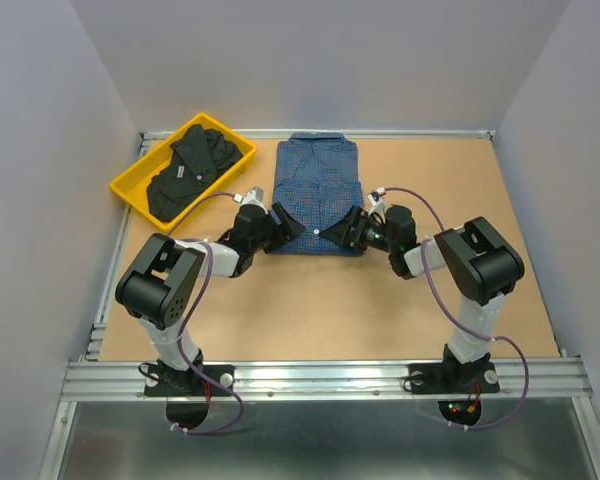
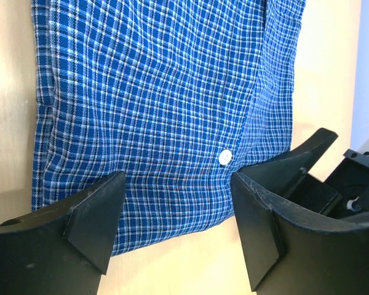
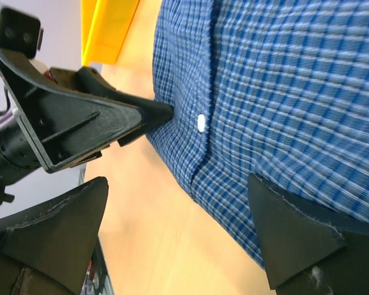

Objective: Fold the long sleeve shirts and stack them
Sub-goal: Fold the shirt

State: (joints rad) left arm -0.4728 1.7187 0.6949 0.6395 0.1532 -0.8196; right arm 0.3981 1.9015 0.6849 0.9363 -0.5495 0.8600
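The blue checked shirt (image 1: pixel 319 190) lies folded flat on the table at the back centre. It also shows in the left wrist view (image 2: pixel 154 110) and the right wrist view (image 3: pixel 283 92). My left gripper (image 1: pixel 288 222) is open and empty at the shirt's near left corner; its fingers (image 2: pixel 95 215) straddle the near hem. My right gripper (image 1: pixel 342 232) is open and empty at the middle of the shirt's near edge. The black shirt (image 1: pixel 190 172) with a small white tag lies crumpled in the yellow bin (image 1: pixel 130 187) at the back left.
The wooden table (image 1: pixel 330 300) is bounded by a metal rail at the back and grey walls on both sides. The yellow bin's corner shows in the right wrist view (image 3: pixel 107 31). The left gripper's finger crosses the right wrist view (image 3: pixel 80 123).
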